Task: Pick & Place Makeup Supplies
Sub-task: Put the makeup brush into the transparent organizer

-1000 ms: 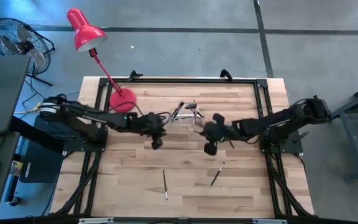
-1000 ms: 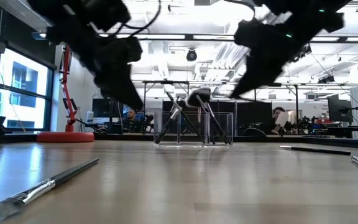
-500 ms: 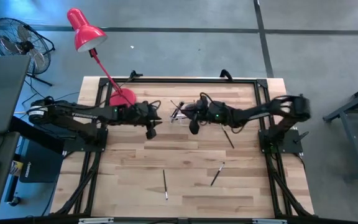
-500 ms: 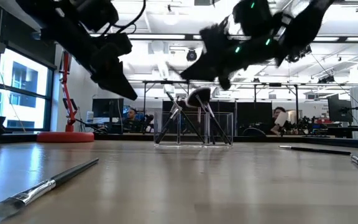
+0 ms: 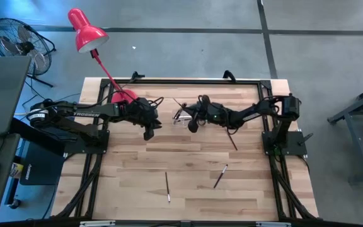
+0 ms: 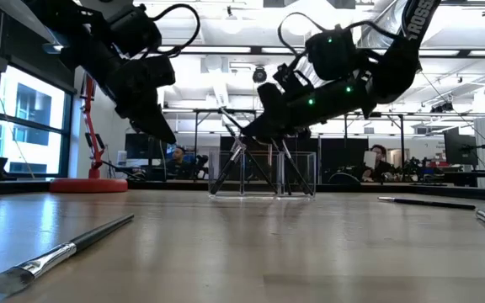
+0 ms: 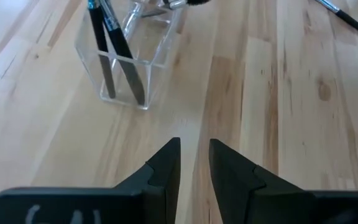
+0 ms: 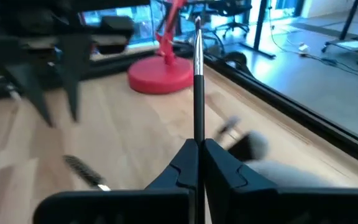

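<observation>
High view showed wooden table (image 5: 137, 170), red desk lamp (image 5: 88, 38) at far left corner. Left gripper (image 7: 194, 163) hovered beside lamp base, fingers narrowly parted, empty, near clear plastic holder (image 7: 126, 74) with liners standing inside. Right gripper (image 8: 199, 163) hung above holder, fingers clamped on thin dark brush (image 8: 197, 81). Three more brushes lay loose on table: one (image 5: 232, 140) near right arm, two (image 5: 167, 187) (image 5: 220, 176) toward near edge, well apart from holder.
</observation>
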